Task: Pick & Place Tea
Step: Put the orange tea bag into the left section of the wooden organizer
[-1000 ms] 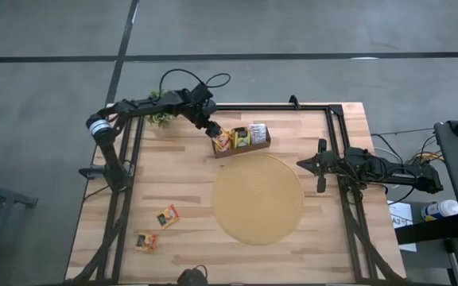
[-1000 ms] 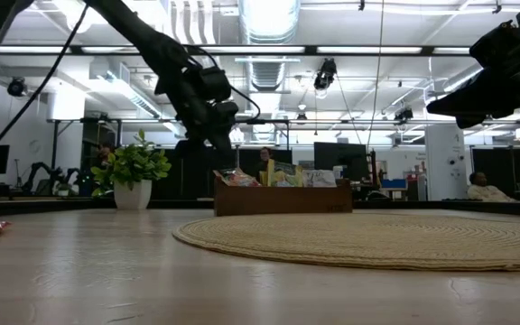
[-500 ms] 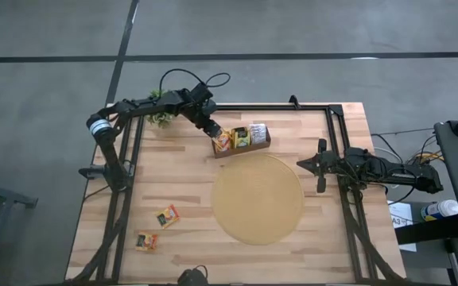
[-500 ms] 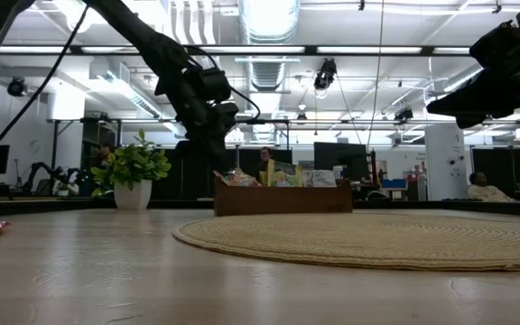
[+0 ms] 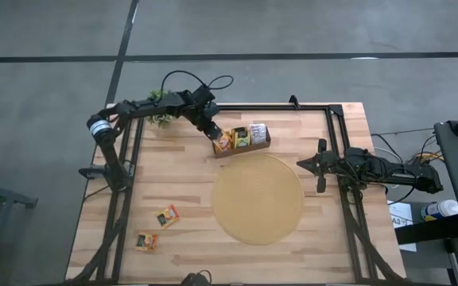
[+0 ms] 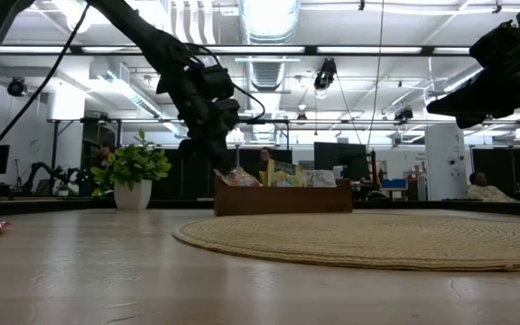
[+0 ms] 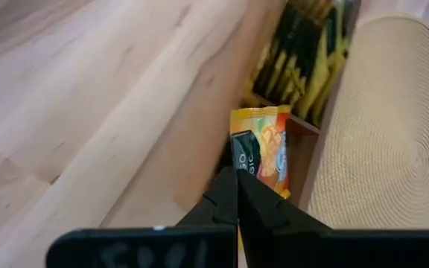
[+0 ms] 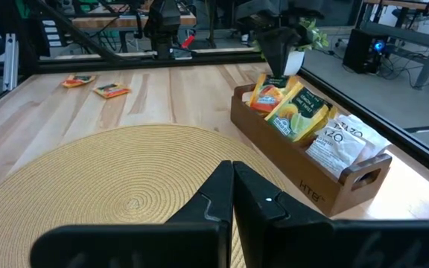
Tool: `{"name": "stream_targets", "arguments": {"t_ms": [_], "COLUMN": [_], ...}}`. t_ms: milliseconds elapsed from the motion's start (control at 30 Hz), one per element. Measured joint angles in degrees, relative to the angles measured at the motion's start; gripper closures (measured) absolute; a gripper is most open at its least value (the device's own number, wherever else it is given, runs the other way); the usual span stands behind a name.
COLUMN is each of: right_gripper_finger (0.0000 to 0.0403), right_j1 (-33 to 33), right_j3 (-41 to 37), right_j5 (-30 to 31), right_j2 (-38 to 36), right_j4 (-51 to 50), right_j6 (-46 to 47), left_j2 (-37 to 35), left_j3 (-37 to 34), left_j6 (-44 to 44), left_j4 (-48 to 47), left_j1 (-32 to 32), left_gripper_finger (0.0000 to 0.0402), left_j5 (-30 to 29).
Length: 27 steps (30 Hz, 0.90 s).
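left gripper (image 5: pixel 213 135) fingers together, empty, over tray's (image 5: pixel 262 145) end slot | orange tea sachets (image 7: pixel 263 149) stand inside | lift straight, avoid snagging | two sachets (image 5: pixel 168 215) near table's front-left corner | right gripper (image 5: pixel 307 164) closed, idle at right edge

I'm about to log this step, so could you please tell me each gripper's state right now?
Left gripper: closed, over the tray's orange sachets; no grip visible.
Right gripper: closed, holding nothing, beside the mat.

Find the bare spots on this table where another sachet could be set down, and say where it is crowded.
Free: the round mat; the wood between the two loose sachets and the mat; the strip along the right edge. Crowded: the wooden tray, packed with tea, left gripper shut at its end.
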Motion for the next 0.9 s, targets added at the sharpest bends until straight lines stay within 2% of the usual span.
{"name": "stream_targets", "arguments": {"t_ms": [133,400,633,900], "right_gripper_finger": [0.0394,0.0394,0.0394,0.0394], "right_j1": [-0.02,-0.01,0.00,-0.01], "right_j3": [-0.01,-0.01,0.00,0.00], "right_j5": [0.00,0.00,0.00,0.00], "right_j2": [0.00,-0.02,-0.01,-0.02], "right_j4": [0.00,-0.01,0.00,0.00], "right_j6": [0.00,0.00,0.00,0.00], "left_j2": [0.00,-0.02,0.02,2.70], "left_j3": [1.21,5.87,6.08,10.21], "left_j6": [1.57,5.58,7.40,12.32], "left_j4": [-1.27,-3.74,-5.62,-10.79], "left_j1": [-1.65,-3.30,-3.50,-5.80], "left_gripper_finger": [0.0401,0.0401,0.0401,0.0401], "left_j5": [-0.28,-4.52,-5.90,-8.59]}}
